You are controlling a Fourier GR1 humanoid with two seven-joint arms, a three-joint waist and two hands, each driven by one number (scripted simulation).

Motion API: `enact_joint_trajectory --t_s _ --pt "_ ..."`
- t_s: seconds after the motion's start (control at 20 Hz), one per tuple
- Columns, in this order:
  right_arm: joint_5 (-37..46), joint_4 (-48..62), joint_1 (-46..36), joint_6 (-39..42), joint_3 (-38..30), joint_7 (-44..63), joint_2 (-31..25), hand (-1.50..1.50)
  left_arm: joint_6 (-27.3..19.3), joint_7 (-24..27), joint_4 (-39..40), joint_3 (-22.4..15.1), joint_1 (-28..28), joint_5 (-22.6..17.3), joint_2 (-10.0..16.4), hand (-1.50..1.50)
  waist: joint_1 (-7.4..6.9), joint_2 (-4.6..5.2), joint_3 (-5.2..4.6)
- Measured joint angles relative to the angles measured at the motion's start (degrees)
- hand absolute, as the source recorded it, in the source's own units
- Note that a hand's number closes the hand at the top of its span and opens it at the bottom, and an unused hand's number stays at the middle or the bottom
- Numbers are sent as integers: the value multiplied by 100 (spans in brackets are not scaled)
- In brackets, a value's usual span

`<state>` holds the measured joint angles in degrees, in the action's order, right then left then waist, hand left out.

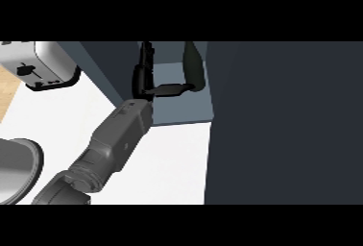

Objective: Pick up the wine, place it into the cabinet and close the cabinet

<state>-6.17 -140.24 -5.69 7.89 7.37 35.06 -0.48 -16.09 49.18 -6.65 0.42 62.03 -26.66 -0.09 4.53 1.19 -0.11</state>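
The wine bottle [192, 65], dark and slim, stands inside the grey-blue cabinet [181, 108] at the top middle of the head view. My left hand [145, 72] reaches into the cabinet just left of the bottle, on a grey forearm that comes up from the lower left. Its fingers [146, 55] point straight up and away, and its thumb [170, 90] sticks out to the right, its tip against the bottle's lower part. The fingers are not curled round the bottle. The cabinet's dark door [284, 125] stands open and fills the right side. My right hand does not show.
A silver toaster [35, 65] sits on the white counter [170, 158] at the top left. A grey round pan [16, 170] lies at the left edge. Beyond the counter's left edge a strip of wooden floor [7, 93] shows.
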Motion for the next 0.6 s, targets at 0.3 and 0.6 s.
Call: enact_joint_trajectory --t_s 0.3,0.6 --pt "12 3 59 -32 72 -28 16 -150 184 3 -162 -170 -108 -326 0 -150 8 -38 2" --pt "15 -14 143 -42 94 -31 0 -150 147 -73 -624 -746 -470 -785 4 -150 -22 -86 9"
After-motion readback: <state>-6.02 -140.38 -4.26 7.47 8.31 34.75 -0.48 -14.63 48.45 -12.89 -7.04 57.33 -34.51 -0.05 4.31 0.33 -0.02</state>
